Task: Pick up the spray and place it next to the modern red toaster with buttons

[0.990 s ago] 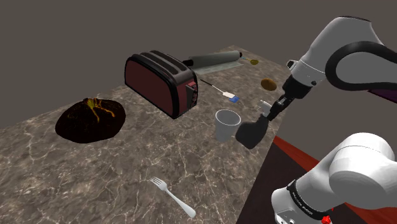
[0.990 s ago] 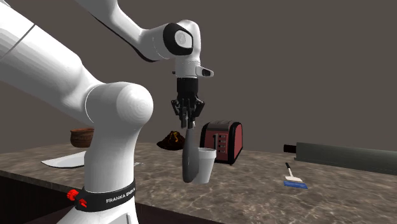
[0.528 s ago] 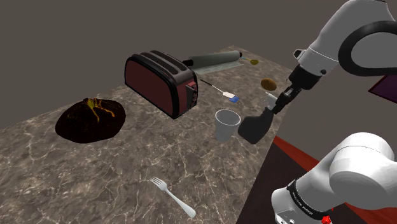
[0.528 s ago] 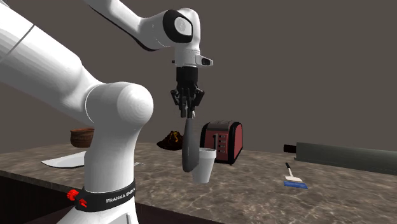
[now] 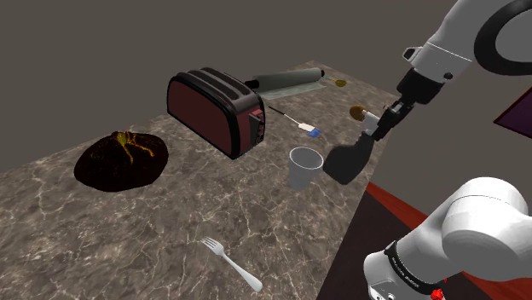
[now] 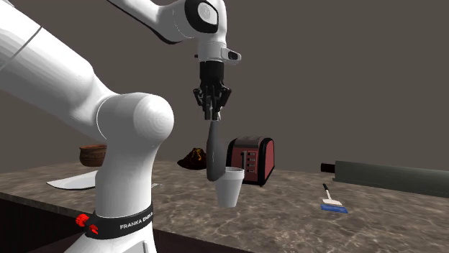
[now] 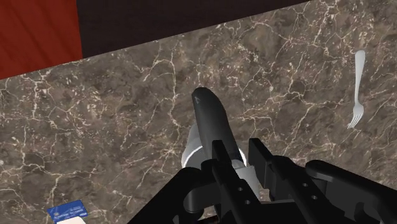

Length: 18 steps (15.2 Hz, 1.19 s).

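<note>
Gripper (image 5: 376, 128) pinching dark grey spray (image 5: 344, 163) by top end; spray hangs below gripper, clear of tabletop (image 5: 128, 230), near white cup (image 5: 303, 166). Pickup looks done. Left: carry to red toaster (image 5: 217, 111), beyond cup from gripper, set down alongside, release

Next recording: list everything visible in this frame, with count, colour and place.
spray: one, dark grey, hanging from the gripper beside the cup
toaster: one, dark red, mid-counter
cup: one, white, upright between toaster and spray
fork: one, silvery, on the counter, low in the shoulder view
lump: one, blackish-brown, shoulder view's left
cylinder: one, grey, behind the toaster
brush: one, blue-headed, beyond the cup
round item: one, brown, near the counter's far end
bowl: one, brown, behind the arm in the second exterior view
counter: one, brown marble
arm: one, white
gripper: one, black, shut on the spray
</note>
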{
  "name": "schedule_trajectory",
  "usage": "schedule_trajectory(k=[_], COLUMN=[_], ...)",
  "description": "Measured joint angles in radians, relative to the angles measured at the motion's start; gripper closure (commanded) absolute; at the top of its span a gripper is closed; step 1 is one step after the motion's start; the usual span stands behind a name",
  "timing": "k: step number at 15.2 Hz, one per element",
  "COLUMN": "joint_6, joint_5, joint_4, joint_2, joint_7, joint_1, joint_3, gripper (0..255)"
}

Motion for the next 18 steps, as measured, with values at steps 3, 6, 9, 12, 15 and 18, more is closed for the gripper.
schedule_trajectory(k=[3,6,9,12,15,18], joint_6=[-0.037,-0.072,-0.108,-0.143,-0.175,-0.202], joint_5=[0.006,0.01,0.015,0.019,0.024,0.026], joint_4=[0.045,0.087,0.138,0.183,0.23,0.275], joint_2=[0.008,0.014,0.029,0.039,0.054,0.072], joint_7=[0.002,0.004,0.004,0.005,0.008,0.008], joint_1=[0.004,0.007,0.01,0.013,0.016,0.019], joint_3=[0.006,0.011,0.014,0.018,0.023,0.024], gripper=[255,255,255,255,255,255])
